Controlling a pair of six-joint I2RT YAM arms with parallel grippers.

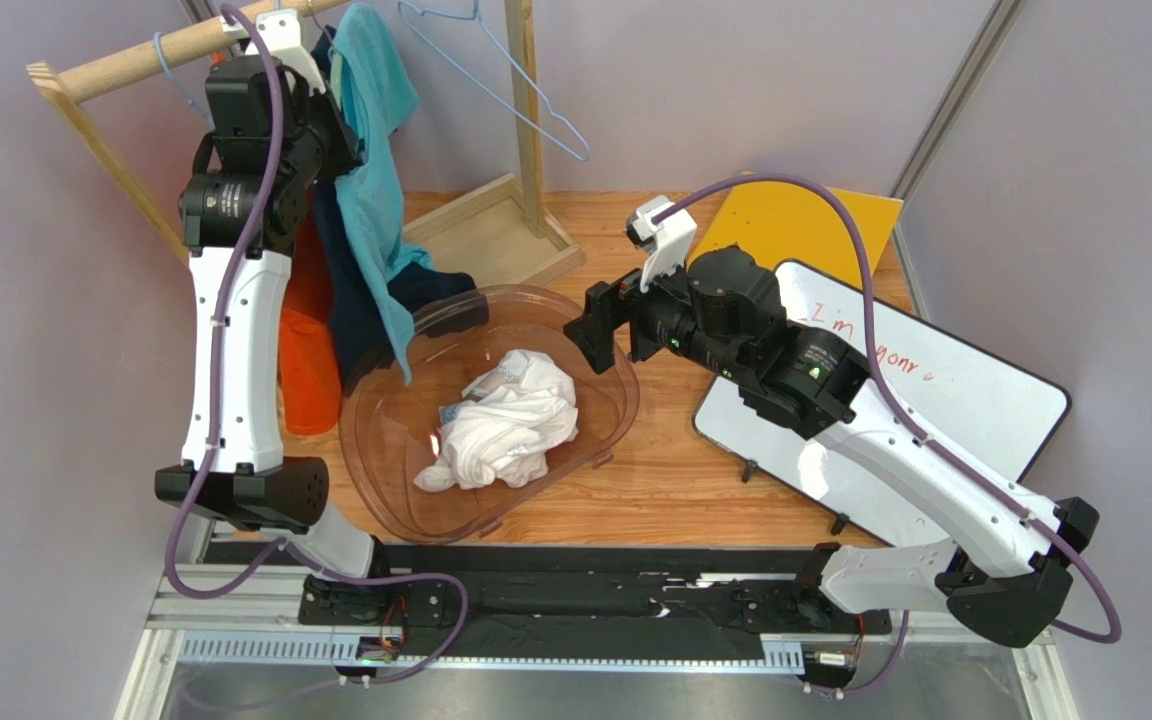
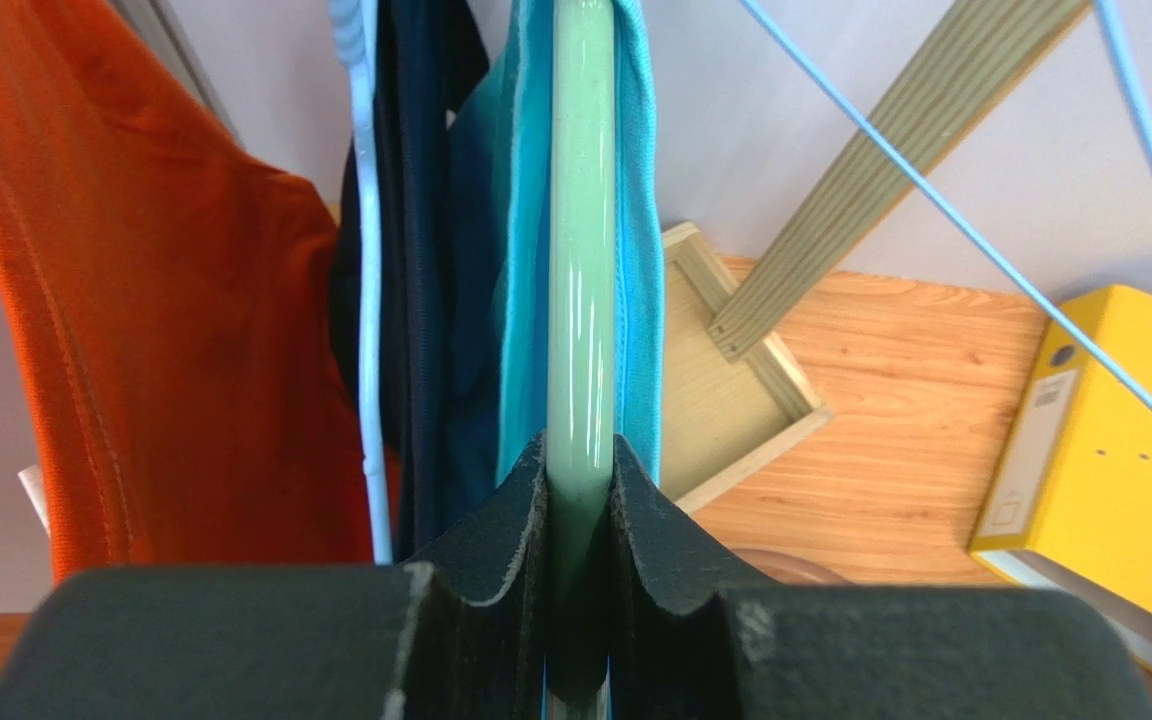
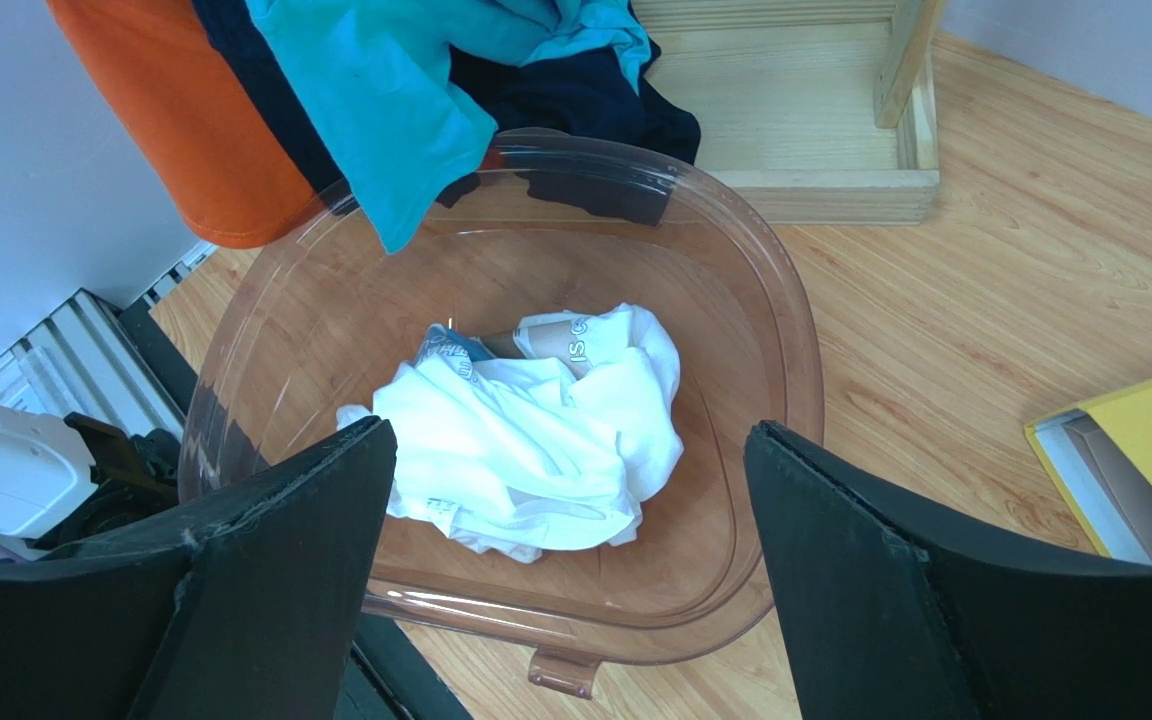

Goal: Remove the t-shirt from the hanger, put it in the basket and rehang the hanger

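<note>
Two arms split the job here, and only the left one is at the garment: the left gripper (image 2: pixel 579 450) is up at the wooden rail (image 1: pixel 132 63), its fingers pressed together on the pale green hanger (image 2: pixel 582 225), one on either side of the bar. In the left wrist view that bar runs straight away from the fingers, and the teal t-shirt (image 2: pixel 635 225) is folded over it on both sides, so pulling along the bar's length would do little; the cloth looks as though it has to slide off sideways or downward. From above, the teal t-shirt (image 1: pixel 372 165) hangs from the rail toward the clear brown basin (image 1: pixel 387 495), just beside a navy garment (image 1: pixel 334 270) and an orange one (image 1: pixel 309 360). The right gripper (image 3: pixel 567 435) hovers over the basin with its fingers spread wide and nothing between them, above a crumpled white shirt (image 3: pixel 537 420). The teal hem lies ahead of it and to its left, well apart, so the free right arm would have to reach that way to draw the shirt off.
</note>
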